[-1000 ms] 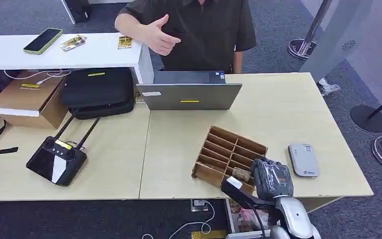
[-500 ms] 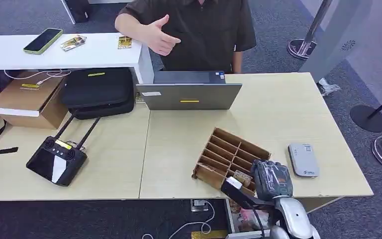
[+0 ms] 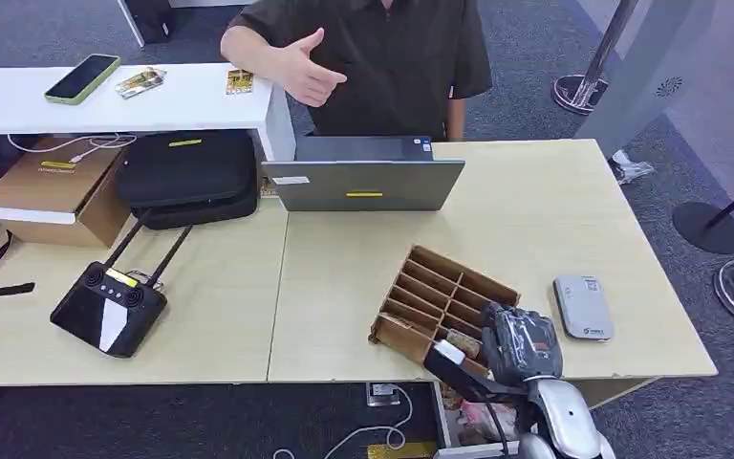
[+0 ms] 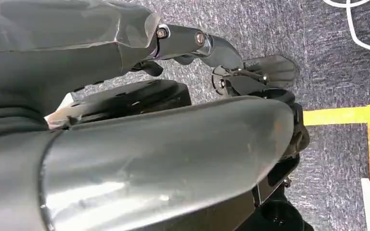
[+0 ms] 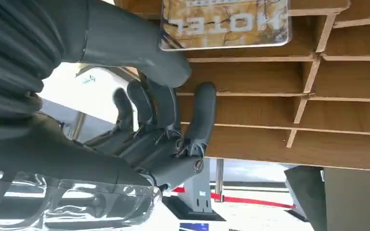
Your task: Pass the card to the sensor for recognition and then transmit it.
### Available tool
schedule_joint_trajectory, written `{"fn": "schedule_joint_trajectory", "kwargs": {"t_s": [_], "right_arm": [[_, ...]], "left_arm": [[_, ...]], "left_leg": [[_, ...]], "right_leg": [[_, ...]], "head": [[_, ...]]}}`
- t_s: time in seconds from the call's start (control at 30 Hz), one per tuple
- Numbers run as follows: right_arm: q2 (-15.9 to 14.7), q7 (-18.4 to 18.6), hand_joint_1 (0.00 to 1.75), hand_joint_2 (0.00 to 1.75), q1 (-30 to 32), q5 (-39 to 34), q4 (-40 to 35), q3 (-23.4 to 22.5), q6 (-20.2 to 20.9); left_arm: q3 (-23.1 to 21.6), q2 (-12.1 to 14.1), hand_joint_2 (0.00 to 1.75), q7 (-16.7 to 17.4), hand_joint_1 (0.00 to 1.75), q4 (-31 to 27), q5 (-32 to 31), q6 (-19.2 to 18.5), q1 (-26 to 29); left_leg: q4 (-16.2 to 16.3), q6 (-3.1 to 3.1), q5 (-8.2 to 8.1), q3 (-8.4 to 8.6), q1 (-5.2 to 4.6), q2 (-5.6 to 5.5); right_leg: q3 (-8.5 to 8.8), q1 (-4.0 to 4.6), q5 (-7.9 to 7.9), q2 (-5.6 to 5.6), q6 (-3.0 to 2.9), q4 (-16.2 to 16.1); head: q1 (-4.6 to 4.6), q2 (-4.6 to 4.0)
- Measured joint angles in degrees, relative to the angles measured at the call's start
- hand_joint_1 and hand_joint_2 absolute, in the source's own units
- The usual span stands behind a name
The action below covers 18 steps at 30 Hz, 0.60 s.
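Closest to the camera at the table's [image 3: 535, 206] near edge, the right hand [image 3: 521, 344] hovers over the near right corner of the wooden divider tray [image 3: 444, 304]. Its dark fingers [image 5: 200, 118] are still curled in and hold nothing, with the thumb reaching toward the card [image 5: 224, 24], which stands in a tray slot just beyond the fingertips and is printed with the word HOTEL. To the right of the fingers, the grey card sensor [image 3: 583, 307] lies flat on the table, apart from the tray. Farther beyond the fingers, a laptop [image 3: 363, 175] sits open, facing away from the camera, and a person [image 3: 382, 57] stands behind it with one hand raised. The left hand [image 4: 125, 159] hangs over the carpet; it is spread open.
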Motion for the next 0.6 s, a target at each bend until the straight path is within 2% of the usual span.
{"fn": "schedule_joint_trajectory", "kwargs": {"t_s": [0.6], "right_arm": [[0.3, -0.5, 0.00, 1.75, -0.8, -0.5, -0.6, 0.0, -0.3]], "left_arm": [[0.0, 0.0, 0.00, -0.1, 0.00, 0.0, 0.4, 0.2, 0.1]], "left_leg": [[0.0, 0.00, 0.00, 0.10, 0.00, 0.03]], "right_leg": [[0.09, 0.00, 0.01, 0.02, 0.00, 0.0]], "head": [[0.00, 0.00]]}}
